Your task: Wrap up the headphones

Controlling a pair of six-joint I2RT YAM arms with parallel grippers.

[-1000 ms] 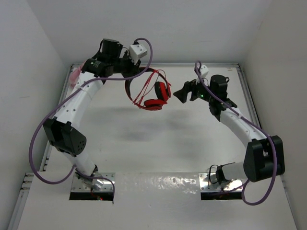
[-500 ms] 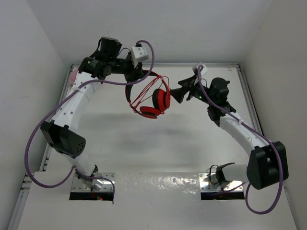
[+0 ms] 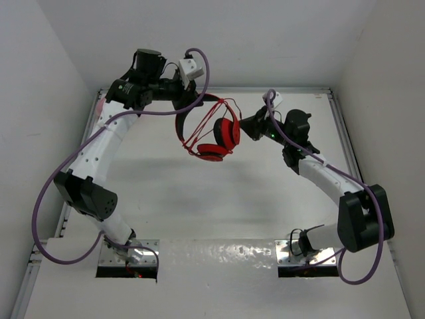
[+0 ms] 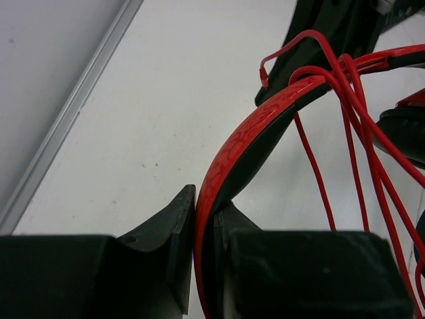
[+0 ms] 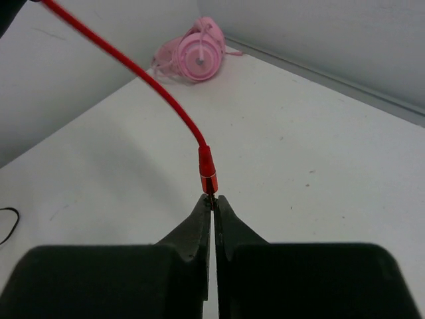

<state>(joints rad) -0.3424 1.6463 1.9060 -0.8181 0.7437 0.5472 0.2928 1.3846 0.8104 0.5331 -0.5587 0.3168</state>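
Observation:
The red headphones (image 3: 224,133) hang above the table at the back centre, ear cups down. Their thin red cord (image 4: 352,153) is looped several times over the black-and-red headband (image 4: 246,139). My left gripper (image 4: 206,199) is shut on the headband and holds it up from the left (image 3: 192,103). My right gripper (image 5: 213,198) is shut on the tip of the cord's plug (image 5: 208,171), just right of the ear cups (image 3: 247,126). From the plug the cord (image 5: 133,73) runs in a slack curve up and to the left, out of the right wrist view.
Pink headphones (image 5: 192,58) lie in the far left corner of the table (image 3: 101,105). White walls (image 3: 265,40) close in the table at the back and both sides. Purple cables (image 3: 46,193) trail off both arms.
My right gripper has moved left toward the headphones and closed on the cord's plug. The left arm has shifted the hanging headphones slightly to the right.

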